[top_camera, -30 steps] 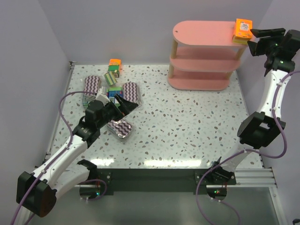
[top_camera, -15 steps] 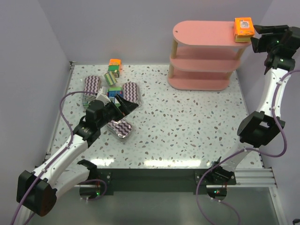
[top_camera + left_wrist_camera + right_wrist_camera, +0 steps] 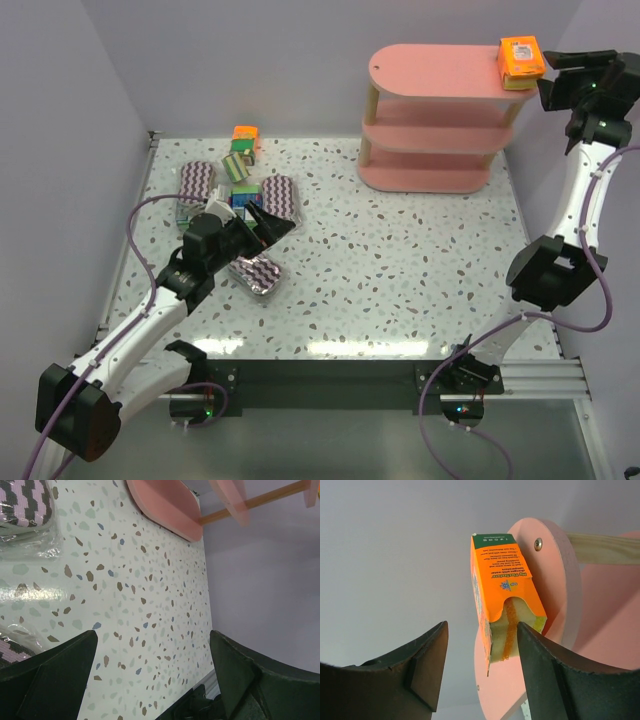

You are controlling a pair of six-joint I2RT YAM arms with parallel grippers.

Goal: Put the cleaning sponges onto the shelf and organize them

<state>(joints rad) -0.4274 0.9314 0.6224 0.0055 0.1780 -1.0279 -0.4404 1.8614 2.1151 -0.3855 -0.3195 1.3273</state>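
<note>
Speckled bench [image 3: 400, 260] | shelf [image 3: 430, 68] far right: one orange sponge pack [image 3: 521, 60] stood at top board's right end | zigzag sponge packs [image 3: 256, 272], blue-green boxes [image 3: 238, 168], second orange pack [image 3: 243, 133] lay at left, unshelved, so early stage | right gripper [image 3: 548, 82] parted beside shelved pack, not holding | left gripper [image 3: 268, 222] wide, empty, over zigzags.

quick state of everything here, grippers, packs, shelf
shelf, upright
orange pack, standing on the shelf's top board, right end
right gripper, open, just clear of the orange pack
left gripper, open, holding nothing
zigzag packs, wrapped, lying on the table
blue-green boxes, on the table
second orange pack, on the table
</note>
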